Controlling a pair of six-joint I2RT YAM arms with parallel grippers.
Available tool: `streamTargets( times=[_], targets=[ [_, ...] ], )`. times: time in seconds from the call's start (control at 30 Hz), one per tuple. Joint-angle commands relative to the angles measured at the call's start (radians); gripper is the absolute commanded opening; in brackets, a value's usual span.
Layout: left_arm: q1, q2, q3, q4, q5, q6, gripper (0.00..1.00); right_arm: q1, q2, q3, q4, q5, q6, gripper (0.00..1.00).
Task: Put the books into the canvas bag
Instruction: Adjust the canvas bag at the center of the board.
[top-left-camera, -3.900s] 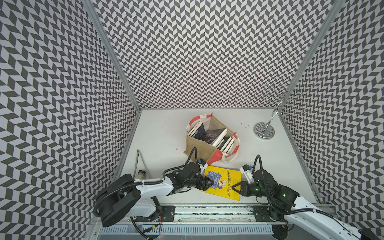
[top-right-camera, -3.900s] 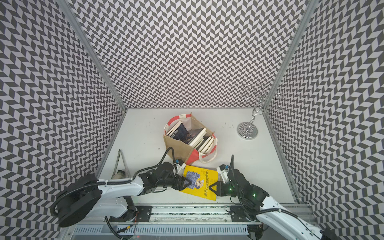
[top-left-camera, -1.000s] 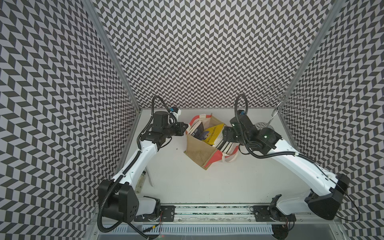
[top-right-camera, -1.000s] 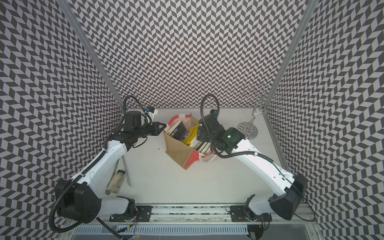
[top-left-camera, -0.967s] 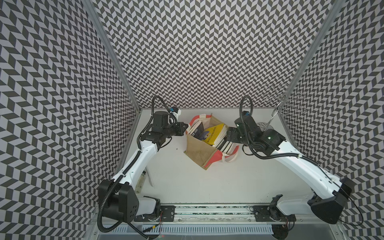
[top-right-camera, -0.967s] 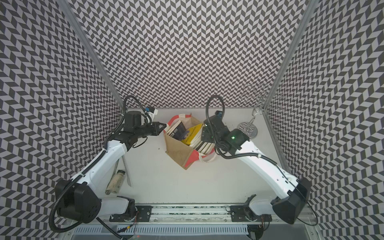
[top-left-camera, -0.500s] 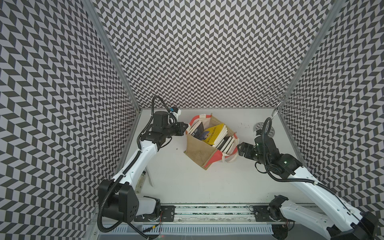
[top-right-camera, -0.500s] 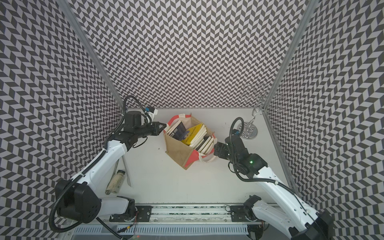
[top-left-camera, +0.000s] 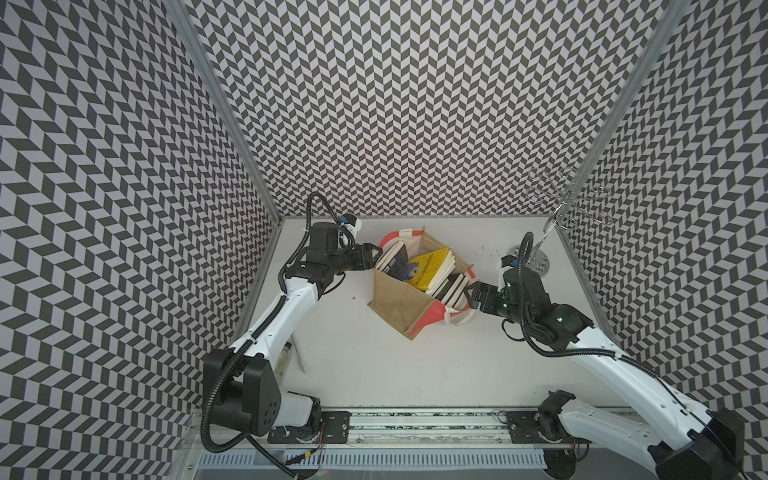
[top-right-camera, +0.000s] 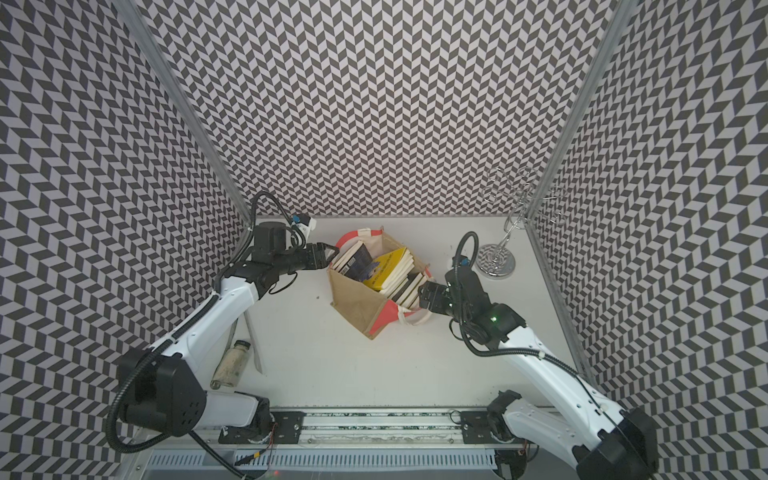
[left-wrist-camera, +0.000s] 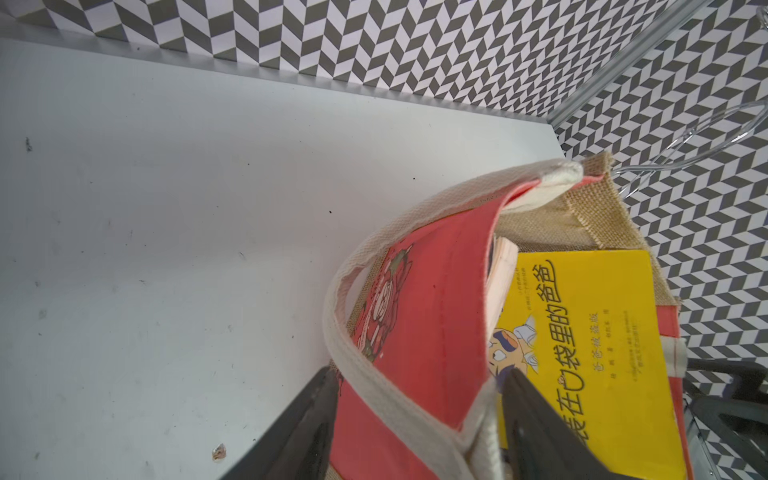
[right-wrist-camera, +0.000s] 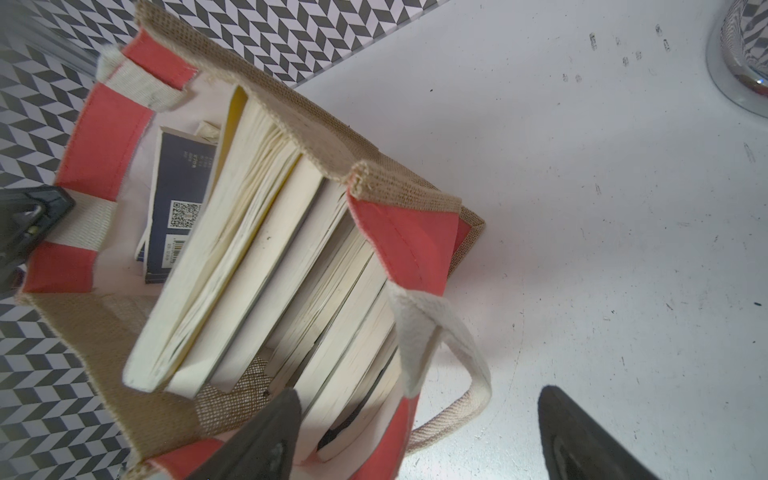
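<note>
canvas bag (top-left-camera: 397, 299) mouth crowded with books (top-left-camera: 432, 272)

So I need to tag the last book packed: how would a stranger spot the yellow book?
Find the canvas bag on the white table. Among the books standing inside, the yellow book lies slanted on top, the only bright yellow cover, with a cartoon figure.

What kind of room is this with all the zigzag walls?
Probably a robot test booth, not a real room: patterned panels wall in a white table, and two arms bolted to a rail work on a bag of books.
</note>
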Motion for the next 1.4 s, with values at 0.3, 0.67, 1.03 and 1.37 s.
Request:
streamTargets(
  times=[0.3,0.67,1.03,1.37],
  targets=[
    [0.006,-0.074,0.049,0.004,-0.032,0.055,0.8,-0.003,-0.065,0.016,0.041,-0.023,-0.094,0.91],
    [0.001,-0.155,0.057,0.022,-0.018,0.1,0.9,0.002,-0.104,-0.025,0.055,-0.044,-0.092,0.93],
    [0.0,-0.174,0.081,0.0,-0.012,0.082,0.95,0.002,-0.1,0.04,-0.015,-0.041,-0.138,0.94],
    [0.015,-0.253,-0.06,0.027,-0.185,-0.079,1.0,0.003,-0.075,0.158,-0.115,0.014,-0.136,0.95]
  ],
)
